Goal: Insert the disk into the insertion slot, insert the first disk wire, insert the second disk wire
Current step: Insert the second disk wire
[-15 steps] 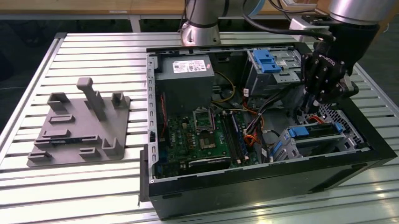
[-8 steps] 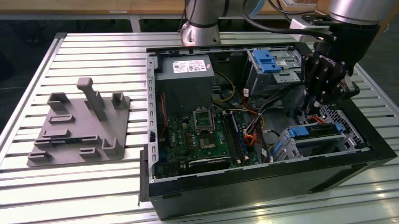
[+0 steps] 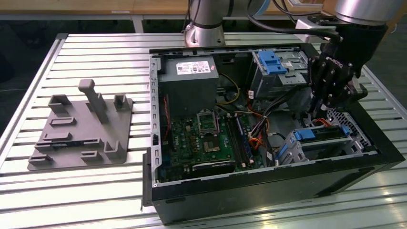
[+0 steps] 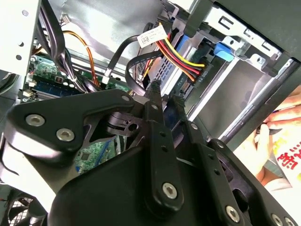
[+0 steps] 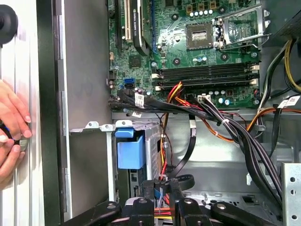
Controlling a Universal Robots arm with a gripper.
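Heads up, a lot is out of sight here. In the exterior view the arm [image 3: 359,12] runs off the top edge. The tip of the gripper [image 3: 316,112] sits behind a tangle of black cables [image 3: 286,102] on the exterior view's right of the case [image 3: 254,191], so there's no telling if it touches anything. The disk [image 3: 316,135] is mostly tucked inside the insertion slot [image 3: 289,145], with just its blue edge peeking out. In the first wrist view a person's hand [image 5: 11,125] is chopped by the picture's edge, and whether it holds something can't be told. In the second wrist view the gripper's own body covers much of the motherboard [image 4: 44,70].
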